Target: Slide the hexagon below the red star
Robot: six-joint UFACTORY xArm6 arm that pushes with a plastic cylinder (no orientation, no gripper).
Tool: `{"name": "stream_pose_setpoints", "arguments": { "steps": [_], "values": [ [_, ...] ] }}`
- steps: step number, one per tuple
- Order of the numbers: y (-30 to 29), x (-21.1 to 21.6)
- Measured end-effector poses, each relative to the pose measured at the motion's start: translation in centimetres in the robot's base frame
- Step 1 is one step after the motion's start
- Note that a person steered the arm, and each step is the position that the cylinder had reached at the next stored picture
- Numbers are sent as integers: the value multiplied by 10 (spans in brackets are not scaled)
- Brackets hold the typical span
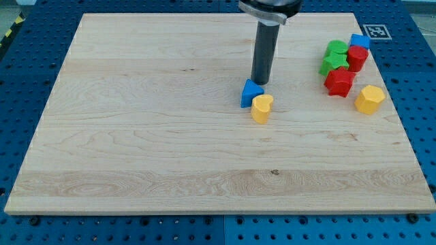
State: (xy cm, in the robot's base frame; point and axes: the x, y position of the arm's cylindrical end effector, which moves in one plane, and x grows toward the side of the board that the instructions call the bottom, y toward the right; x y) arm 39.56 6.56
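**A:** Camera view first. Where is the hexagon, and where are you?

**B:** The yellow hexagon [369,99] lies near the right edge of the bench [150,156], in the upper half. It is just beside the red star [339,82], on the star's lower right. I cannot tell if the two touch. My tip [259,83] is well apart from it, toward the view's left, about midway between the left and right edges and nearer the top edge.

**A:** Fingers released or clenched?

**B:** Neither. The arm ends in a straight dark rod, and it grasps nothing. The tip sits at the upper edge of the blue triangle [251,92], touching it or nearly so. A yellow heart [261,107] sits against the triangle's lower right side.

**A:** What else is around the star?

**B:** Above it is a red block [357,57] whose shape I cannot make out. To the left of that is a green star [334,63], with a second green block [335,49] right behind it. A blue block [360,41] is nearest the top right corner. These are packed close together.

**A:** And the surface and room?

**B:** The bench is a pale wooden board with visible grain. It rests on a blue plate [422,122] dotted with holes. A black-and-white marker [376,31] lies just past the top right corner. Yellow-and-black striped tape [12,27] shows beyond the top left corner.
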Motion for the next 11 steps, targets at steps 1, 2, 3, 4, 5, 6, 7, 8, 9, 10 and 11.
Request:
{"name": "stream_pose_setpoints", "arguments": {
  "steps": [1,2,3,4,5,6,7,8,9,10,11],
  "values": [
    [-19,14],
    [-30,15],
    [-26,-2],
    [-5,-10],
    [45,-6],
    [84,17],
    [102,72],
    [151,99],
    [218,95],
    [241,56],
    [234,28]
  ]
}}
